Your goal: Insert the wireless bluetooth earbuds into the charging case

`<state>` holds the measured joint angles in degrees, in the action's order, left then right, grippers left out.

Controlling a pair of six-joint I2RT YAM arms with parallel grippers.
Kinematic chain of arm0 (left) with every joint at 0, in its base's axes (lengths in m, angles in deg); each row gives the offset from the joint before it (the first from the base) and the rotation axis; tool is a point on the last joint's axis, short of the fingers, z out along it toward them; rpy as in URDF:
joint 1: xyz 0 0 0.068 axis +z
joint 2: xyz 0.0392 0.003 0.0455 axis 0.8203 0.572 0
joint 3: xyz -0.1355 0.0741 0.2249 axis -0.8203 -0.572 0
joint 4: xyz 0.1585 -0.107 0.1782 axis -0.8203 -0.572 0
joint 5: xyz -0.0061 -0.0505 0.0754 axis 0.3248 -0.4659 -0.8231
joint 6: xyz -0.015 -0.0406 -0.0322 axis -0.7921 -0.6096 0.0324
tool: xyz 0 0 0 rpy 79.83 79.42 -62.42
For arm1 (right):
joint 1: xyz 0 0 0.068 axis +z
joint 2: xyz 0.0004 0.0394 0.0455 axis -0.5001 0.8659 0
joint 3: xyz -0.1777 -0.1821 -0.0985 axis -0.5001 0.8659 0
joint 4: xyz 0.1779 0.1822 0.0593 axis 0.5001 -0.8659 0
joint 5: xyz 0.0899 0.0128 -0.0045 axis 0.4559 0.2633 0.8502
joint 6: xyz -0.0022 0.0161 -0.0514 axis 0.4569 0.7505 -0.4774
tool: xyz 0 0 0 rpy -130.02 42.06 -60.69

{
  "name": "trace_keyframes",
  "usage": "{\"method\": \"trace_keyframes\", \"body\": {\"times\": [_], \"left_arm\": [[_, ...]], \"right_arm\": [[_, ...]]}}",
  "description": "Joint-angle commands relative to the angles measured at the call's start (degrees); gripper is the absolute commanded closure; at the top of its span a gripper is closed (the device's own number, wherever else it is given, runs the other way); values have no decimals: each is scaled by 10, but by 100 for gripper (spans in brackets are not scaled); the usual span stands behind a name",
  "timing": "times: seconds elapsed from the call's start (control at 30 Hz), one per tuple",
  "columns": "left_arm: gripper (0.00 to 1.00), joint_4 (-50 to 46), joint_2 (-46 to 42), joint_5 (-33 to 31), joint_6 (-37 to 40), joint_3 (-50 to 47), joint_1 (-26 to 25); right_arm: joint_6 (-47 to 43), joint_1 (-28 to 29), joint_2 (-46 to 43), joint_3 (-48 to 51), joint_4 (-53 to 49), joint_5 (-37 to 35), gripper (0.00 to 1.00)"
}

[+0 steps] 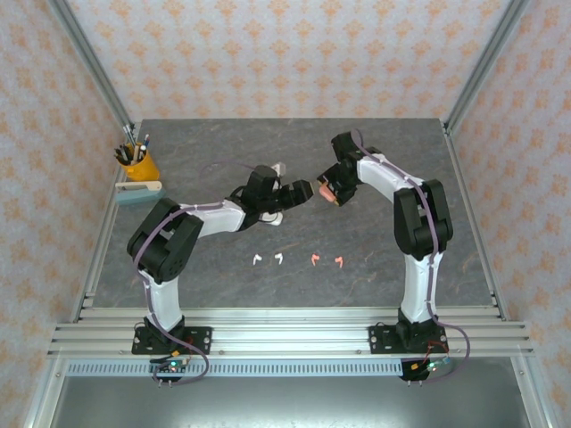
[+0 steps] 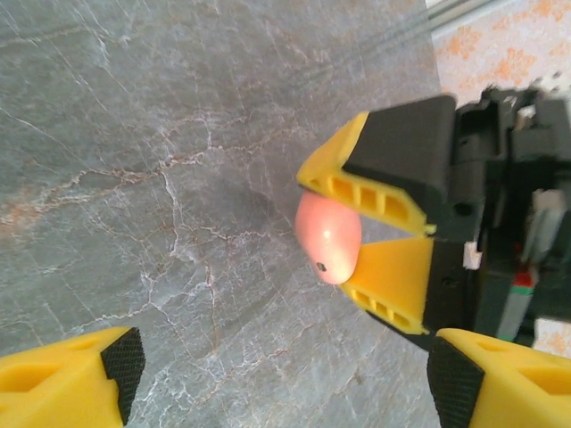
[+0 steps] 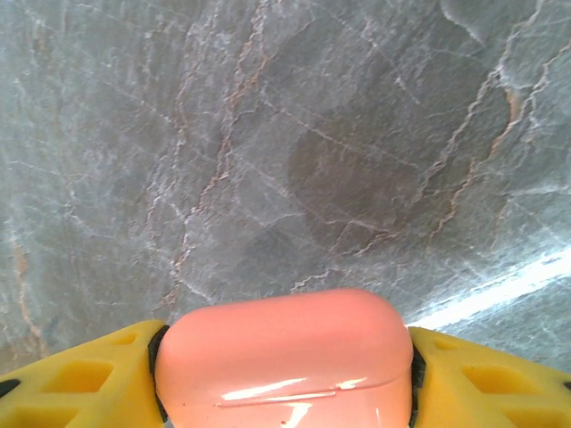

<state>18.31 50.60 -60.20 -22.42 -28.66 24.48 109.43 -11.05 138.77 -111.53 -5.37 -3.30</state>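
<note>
The right claw [image 3: 284, 379] is clamped on the coral-pink rounded plastic charging case [image 3: 284, 330], which looks closed, above the grey marbled tabletop [image 1: 178, 143]. The left claw [image 2: 285, 370] stands apart and holds nothing. Two tiny white stemmed plastic earbuds [image 1: 256, 259] and two coral-pink earbuds [image 1: 314, 259] lie loose at the lower middle of the top view. I judge that none is inserted yet.

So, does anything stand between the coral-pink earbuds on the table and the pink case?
No object lies between them. The two coral-pink earbuds lie on the bare table, and the pink charging case sits in the right gripper. The case looks closed, though.
</note>
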Motion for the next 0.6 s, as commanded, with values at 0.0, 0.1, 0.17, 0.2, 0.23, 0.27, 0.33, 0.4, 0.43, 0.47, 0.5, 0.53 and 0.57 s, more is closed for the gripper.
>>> {"method": "trace_keyframes", "body": {"times": [0.0, 0.1, 0.17, 0.2, 0.23, 0.27, 0.33, 0.4, 0.43, 0.47, 0.5, 0.53, 0.57], "left_arm": [[18, 39, 24, 10, 8, 22, -10], [23, 44, 41, 13, 11, 34, -15], [25, 54, 52, 15, 10, 42, -17], [26, 59, 57, 16, 8, 44, -19], [26, 65, 62, 16, 6, 47, -20], [27, 70, 67, 16, 4, 50, -21], [28, 84, 76, 15, -1, 53, -24], [29, 97, 84, 12, -6, 56, -25], [30, 105, 89, 10, -9, 58, -27], [30, 110, 93, 9, -13, 60, -27], [31, 115, 98, 9, -15, 62, -27], [31, 120, 103, 8, -19, 65, -28], [32, 124, 108, 8, -22, 69, -28]], "right_arm": [[16, -4, -23, 7, 8, 8, 38], [19, -3, -25, 5, 8, 12, 38], [21, -4, -25, 5, 9, 14, 38], [22, -3, -26, 5, 9, 15, 38], [23, -4, -26, 4, 10, 16, 38], [24, -4, -26, 4, 9, 16, 38], [25, -3, -27, 5, 10, 18, 38], [27, -4, -27, 5, 11, 20, 38], [28, -4, -26, 5, 11, 21, 38], [29, -5, -27, 5, 12, 22, 38], [30, -5, -27, 5, 12, 22, 38], [31, -5, -28, 6, 12, 24, 38], [31, -5, -28, 6, 13, 24, 38]]}}
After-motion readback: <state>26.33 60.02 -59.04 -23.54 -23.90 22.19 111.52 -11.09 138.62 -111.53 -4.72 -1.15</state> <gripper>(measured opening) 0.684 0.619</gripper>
